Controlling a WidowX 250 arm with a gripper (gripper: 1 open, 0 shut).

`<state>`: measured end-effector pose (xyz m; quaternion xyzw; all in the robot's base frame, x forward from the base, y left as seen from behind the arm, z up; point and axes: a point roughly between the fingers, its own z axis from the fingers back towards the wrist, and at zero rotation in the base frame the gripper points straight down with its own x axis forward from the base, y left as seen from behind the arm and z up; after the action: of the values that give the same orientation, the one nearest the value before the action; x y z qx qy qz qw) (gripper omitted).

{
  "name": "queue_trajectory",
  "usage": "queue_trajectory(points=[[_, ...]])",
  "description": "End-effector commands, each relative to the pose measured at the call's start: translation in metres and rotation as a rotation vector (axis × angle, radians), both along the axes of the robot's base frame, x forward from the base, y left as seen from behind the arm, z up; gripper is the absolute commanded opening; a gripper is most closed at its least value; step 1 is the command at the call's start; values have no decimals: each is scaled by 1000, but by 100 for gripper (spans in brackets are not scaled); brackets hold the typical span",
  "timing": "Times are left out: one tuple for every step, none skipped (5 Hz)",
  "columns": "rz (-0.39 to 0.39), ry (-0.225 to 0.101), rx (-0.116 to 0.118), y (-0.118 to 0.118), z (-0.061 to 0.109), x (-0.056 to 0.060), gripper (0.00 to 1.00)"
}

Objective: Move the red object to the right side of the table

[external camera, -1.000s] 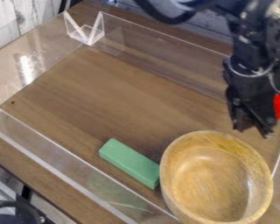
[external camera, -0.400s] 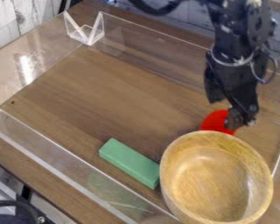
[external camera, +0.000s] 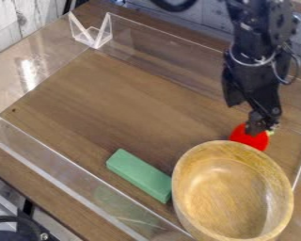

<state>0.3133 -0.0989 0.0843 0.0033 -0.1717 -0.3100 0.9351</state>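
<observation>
The red object is a small strawberry-shaped toy resting on the table at its right side, just beyond the far rim of the wooden bowl. My gripper hangs straight over it, pointing steeply down. Its dark fingers are close together, their tips at the toy's top. The jaws look closed on the toy's top. The fingers hide the toy's leafy top.
A round light wooden bowl fills the near right corner, right beside the toy. A flat green block lies left of the bowl near the front wall. Low clear acrylic walls ring the tabletop, and a clear bracket stands at the far left.
The jaws have closed together. The red toy, earlier to the right of the fingers, behind the gripper, now sits lower on the table by the bowl's rim. The hand shifted slightly left in the picture.
</observation>
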Motion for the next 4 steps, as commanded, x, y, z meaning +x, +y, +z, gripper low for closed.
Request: queue_trajectory(points=[[-23, -40, -18, -8, 12, 12, 100], [-40, -28, -20, -12, 9, 14, 100], [-5, -15, -21, -17, 2, 21, 100], [28, 3, -22, -23, -8, 27, 100]])
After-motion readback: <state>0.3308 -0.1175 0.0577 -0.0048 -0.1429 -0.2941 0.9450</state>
